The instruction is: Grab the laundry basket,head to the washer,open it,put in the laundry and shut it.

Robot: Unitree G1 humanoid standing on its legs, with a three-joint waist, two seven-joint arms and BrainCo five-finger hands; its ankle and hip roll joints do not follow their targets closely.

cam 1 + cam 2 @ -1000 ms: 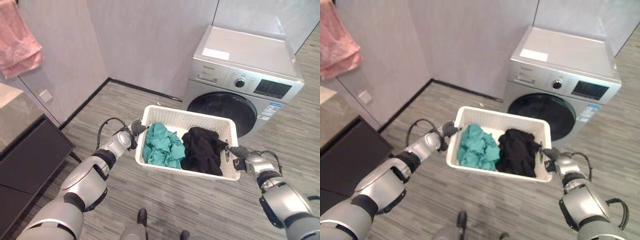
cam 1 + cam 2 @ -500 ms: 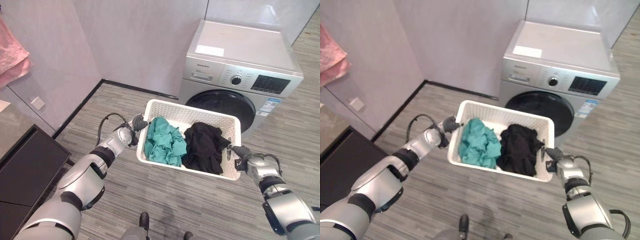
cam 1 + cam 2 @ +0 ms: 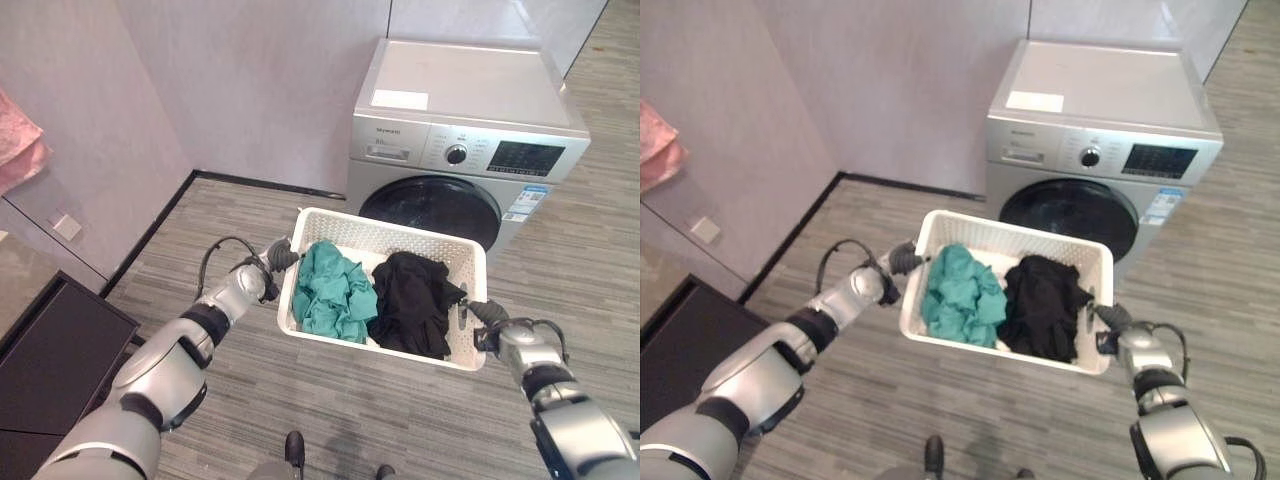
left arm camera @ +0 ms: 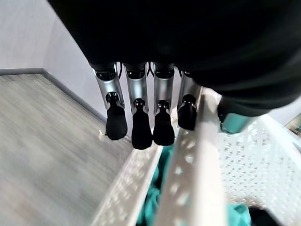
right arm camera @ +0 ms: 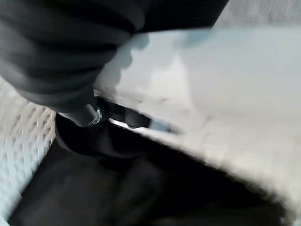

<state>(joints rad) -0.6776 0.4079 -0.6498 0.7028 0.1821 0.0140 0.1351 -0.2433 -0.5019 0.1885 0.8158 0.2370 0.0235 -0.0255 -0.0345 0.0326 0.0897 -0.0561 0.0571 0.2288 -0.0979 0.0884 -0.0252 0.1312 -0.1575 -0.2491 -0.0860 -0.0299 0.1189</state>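
I see the basket, white and perforated, held off the floor between both hands, just in front of the washer. Washer door is closed; its dark round glass sits right behind the basket's far rim.

Left hand is at the basket's short end farthest from the door's centre, on the wall side. From the left wrist view its fingers are curled closed round the rim. I read that hand as gripping the basket by its rim.

Right hand is at the opposite short end. Its fingers go over the rim and into the basket; I cannot tell whether they are curled or straight.

Inside the basket: a teal garment bunched on the left-hand side, a black garment on the right-hand side, the two touching in the middle. Black one reaches up to the rim by the right hand.

A pink cloth hangs on the wall well away from the washer, past the left arm.
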